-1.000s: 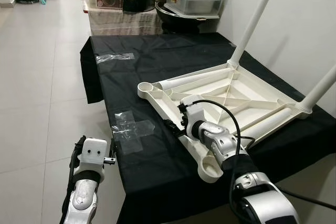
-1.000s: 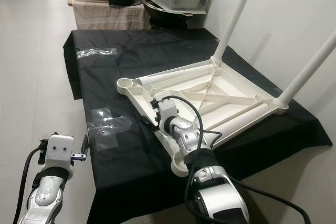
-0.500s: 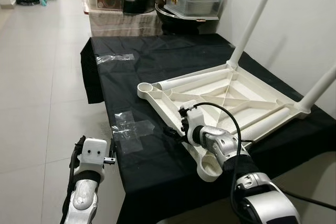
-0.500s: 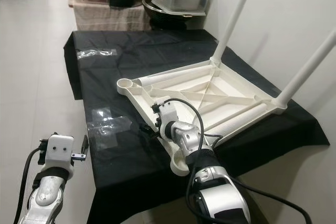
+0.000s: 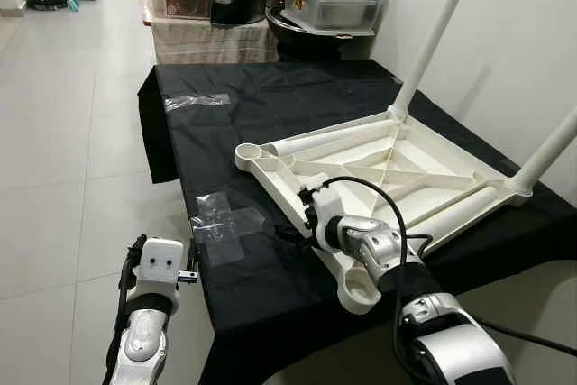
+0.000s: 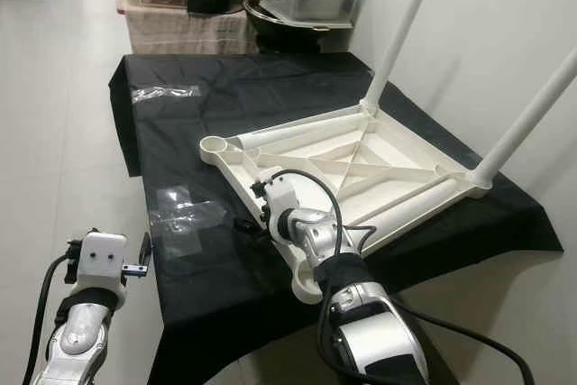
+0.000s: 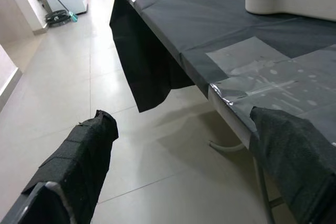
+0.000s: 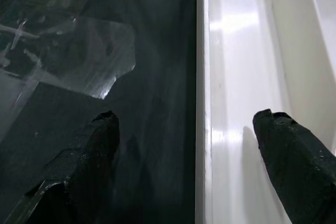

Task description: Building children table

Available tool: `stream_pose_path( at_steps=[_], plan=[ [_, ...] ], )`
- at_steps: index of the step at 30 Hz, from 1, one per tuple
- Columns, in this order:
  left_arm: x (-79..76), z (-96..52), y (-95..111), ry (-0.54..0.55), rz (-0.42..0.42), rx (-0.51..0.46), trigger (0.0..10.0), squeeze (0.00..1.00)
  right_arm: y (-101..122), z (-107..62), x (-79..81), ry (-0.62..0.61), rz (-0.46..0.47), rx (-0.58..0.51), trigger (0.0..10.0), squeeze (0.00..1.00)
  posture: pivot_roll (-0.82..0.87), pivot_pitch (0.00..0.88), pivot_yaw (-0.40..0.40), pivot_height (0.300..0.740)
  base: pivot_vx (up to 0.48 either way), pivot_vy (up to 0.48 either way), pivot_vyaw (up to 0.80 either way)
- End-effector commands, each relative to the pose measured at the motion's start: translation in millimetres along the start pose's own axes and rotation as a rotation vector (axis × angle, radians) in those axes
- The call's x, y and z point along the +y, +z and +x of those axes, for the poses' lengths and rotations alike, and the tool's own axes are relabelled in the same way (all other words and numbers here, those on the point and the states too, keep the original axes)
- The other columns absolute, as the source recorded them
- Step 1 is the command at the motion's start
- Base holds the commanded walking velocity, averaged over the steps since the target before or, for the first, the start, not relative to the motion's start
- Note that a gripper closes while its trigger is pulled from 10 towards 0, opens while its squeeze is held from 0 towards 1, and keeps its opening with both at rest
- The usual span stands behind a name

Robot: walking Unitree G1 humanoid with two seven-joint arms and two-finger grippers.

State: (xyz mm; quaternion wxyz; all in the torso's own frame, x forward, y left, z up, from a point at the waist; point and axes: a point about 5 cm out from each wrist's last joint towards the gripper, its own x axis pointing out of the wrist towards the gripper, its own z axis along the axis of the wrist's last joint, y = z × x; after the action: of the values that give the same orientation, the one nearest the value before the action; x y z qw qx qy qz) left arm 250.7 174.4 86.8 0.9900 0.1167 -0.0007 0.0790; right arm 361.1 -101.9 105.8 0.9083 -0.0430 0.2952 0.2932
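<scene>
- Here, a white tabletop (image 5: 388,169) lies upside down on a black cloth (image 5: 270,105) over a table, its ribbed underside facing up.
- Two white legs stand fitted in its far corners: one leg (image 5: 433,38) rises at the back, a second leg (image 5: 548,152) at the right edge of the head view.
- Two more loose legs lie flat inside the frame, one along the far-left rim (image 5: 329,139), one along the near-right rim (image 5: 455,212).
- The near corner socket (image 5: 359,284) and the left corner socket (image 5: 248,151) are open, with no leg standing in them.
- The right gripper (image 5: 290,232) reaches over the tabletop's near-left rim, at the cloth just beside it.
- In the right wrist view its fingers (image 8: 84,166) are spread wide and straddle the rim: one finger over the cloth, the other over the white channel; they hold nothing.
- Clear tape (image 5: 225,221) is stuck to the cloth just left of that gripper; another strip (image 5: 196,99) lies farther back.
- The left gripper (image 5: 189,275) hangs low off the table's near-left edge, above the tiled floor (image 5: 72,178).
- Its fingers (image 7: 86,156) are spread apart and empty, with the cloth's edge between them in the left wrist view.
- Behind the table, boxes and a lidded tub (image 5: 329,2) are stacked against the wall.
</scene>
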Motion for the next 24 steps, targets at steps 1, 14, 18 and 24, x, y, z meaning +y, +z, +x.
stream_pose_path(
  at_steps=[1,14,18,24],
  plan=[
    [-3.7,-1.2,-2.4,-0.013,0.015,0.003,10.0,0.00,-31.4,2.4,-1.4,0.009,0.080,0.126,7.1,0.00,0.04,0.000,-0.149,0.740,0.000,0.000,0.00],
    [-6.2,-0.6,-4.6,-0.011,0.016,0.013,10.0,0.00,-67.5,-10.7,-18.3,0.046,0.097,0.382,0.0,0.00,0.03,0.000,-0.176,0.740,0.000,0.000,0.00],
    [-8.3,-0.7,-5.4,-0.013,0.017,0.017,10.0,0.00,-65.1,-16.0,-25.5,0.071,-0.023,0.420,0.0,0.00,0.03,0.000,-0.175,0.740,0.000,0.000,0.00],
    [-7.8,-1.2,-6.3,-0.013,0.021,0.022,10.0,0.00,-59.9,-18.7,-17.8,0.237,-0.258,0.443,0.0,0.00,0.03,0.000,-0.174,0.740,0.000,0.000,0.00]
  ],
)
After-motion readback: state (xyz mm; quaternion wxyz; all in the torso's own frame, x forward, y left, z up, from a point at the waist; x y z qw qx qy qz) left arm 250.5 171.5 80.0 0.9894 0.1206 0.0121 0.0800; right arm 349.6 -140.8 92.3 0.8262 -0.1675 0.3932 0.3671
